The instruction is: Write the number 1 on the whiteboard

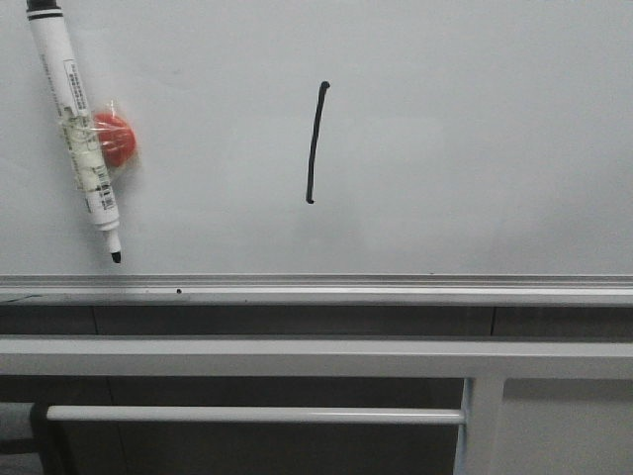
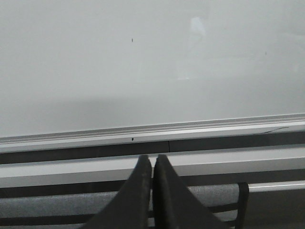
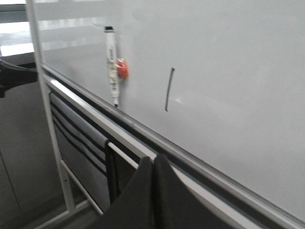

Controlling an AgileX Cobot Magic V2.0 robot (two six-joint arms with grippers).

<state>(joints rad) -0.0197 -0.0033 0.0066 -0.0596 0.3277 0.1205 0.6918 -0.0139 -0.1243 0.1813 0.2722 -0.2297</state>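
Note:
The whiteboard point(image 1: 475, 139) fills most of the front view, with its silver bottom rail point(image 1: 316, 289). The number 1 point(image 1: 316, 143) is a thin black near-vertical stroke on it, also in the right wrist view point(image 3: 168, 89). A white marker pen point(image 1: 77, 129) hangs tip down on the board's left, held by a red magnet point(image 1: 117, 139); it also shows in the right wrist view point(image 3: 112, 64). My left gripper point(image 2: 152, 160) is shut and empty, below the rail. My right gripper point(image 3: 152, 160) is shut and empty, off the board. Neither gripper shows in the front view.
Grey frame bars point(image 1: 297, 358) run below the board, with a lower crossbar point(image 1: 257, 415) and an upright post point(image 1: 483, 426). The board's left upright point(image 3: 45, 105) and a grey fabric panel point(image 3: 78, 133) show in the right wrist view.

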